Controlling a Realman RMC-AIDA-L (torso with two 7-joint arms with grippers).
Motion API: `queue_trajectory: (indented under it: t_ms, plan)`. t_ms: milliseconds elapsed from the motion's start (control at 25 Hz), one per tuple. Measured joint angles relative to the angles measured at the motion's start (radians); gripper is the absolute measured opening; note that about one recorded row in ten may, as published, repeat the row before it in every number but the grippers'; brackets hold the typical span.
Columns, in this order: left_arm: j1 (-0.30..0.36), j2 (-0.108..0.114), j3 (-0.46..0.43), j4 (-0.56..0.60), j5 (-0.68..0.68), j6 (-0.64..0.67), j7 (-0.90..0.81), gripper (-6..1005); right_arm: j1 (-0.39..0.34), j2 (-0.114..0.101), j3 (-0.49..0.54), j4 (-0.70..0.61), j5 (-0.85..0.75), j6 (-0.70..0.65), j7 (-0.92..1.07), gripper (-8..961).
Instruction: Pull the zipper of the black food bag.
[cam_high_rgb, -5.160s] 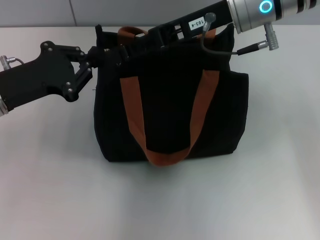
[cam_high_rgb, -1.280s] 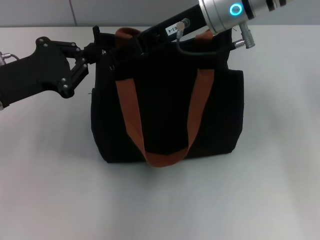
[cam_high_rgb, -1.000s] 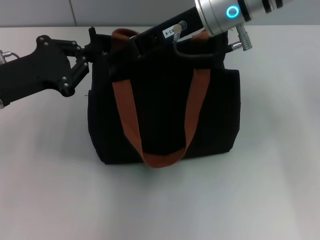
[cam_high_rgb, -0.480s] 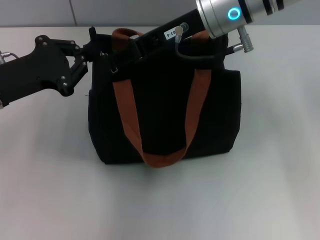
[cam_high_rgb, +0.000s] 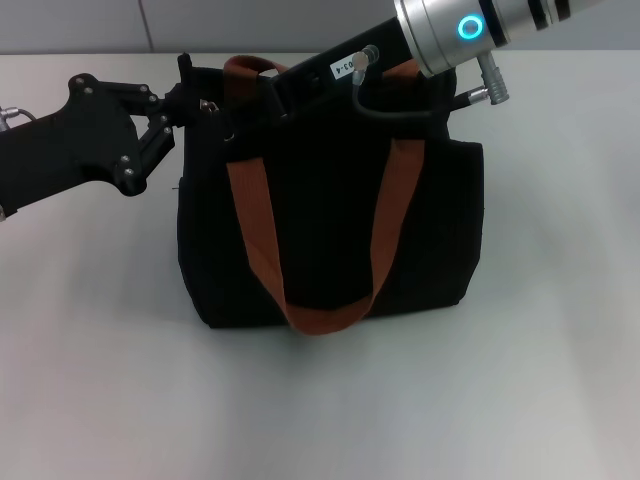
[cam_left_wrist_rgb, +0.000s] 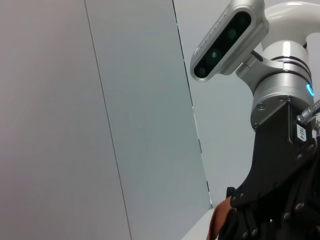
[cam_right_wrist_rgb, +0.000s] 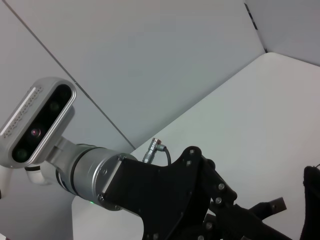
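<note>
Left hand (cam_high_rgb: 195, 103) reaches in from the left side of the bench (cam_high_rgb: 90, 360) and meets the upper left corner of the black food bag (cam_high_rgb: 330, 215); its dark fingers close in on the fabric edge there, apparently pinching it, though the black-on-black contact is hard to read. Right hand (cam_high_rgb: 250, 100) comes down along the bag's top from the far right, its silver wrist with a glowing blue ring raised above the bag's right end and its black forward part lying across the top opening. Its fingertips are lost against the dark cloth near the left end of the top, so I cannot tell whether they are spread or pressed together.

The bag is a large boxy black fabric food bag standing upright in the middle of the pale bench. An orange-brown strap handle (cam_high_rgb: 320, 250) hangs down its front in a long loop, and a second strap (cam_high_rgb: 250, 66) peeks up behind the top edge. A small silvery glint (cam_high_rgb: 210, 104) sits at the top left corner, between the two hands; it may be the zipper, but it is too small to be sure. The two hands lie close together at that corner.
</note>
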Motion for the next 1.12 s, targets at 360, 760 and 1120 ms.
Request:
queue_trajectory:
  t_ms: [360, 760, 1120]
  plan:
    - [0.002, 0.0, 0.0, 0.0, 0.0, 0.0, 0.004, 31, 0.0, 0.0, 0.0, 0.0, 0.0, 0.007, 0.0, 186]
    - [0.002, 0.0, 0.0, 0.001, 0.0, 0.001, 0.005, 31, 0.001, 0.001, 0.0, 0.0, 0.0, 0.017, 0.001, 81]
    - [0.002, -0.002, 0.0, 0.001, 0.0, 0.003, 0.005, 31, 0.005, 0.001, 0.0, 0.004, 0.0, 0.023, 0.001, 83]
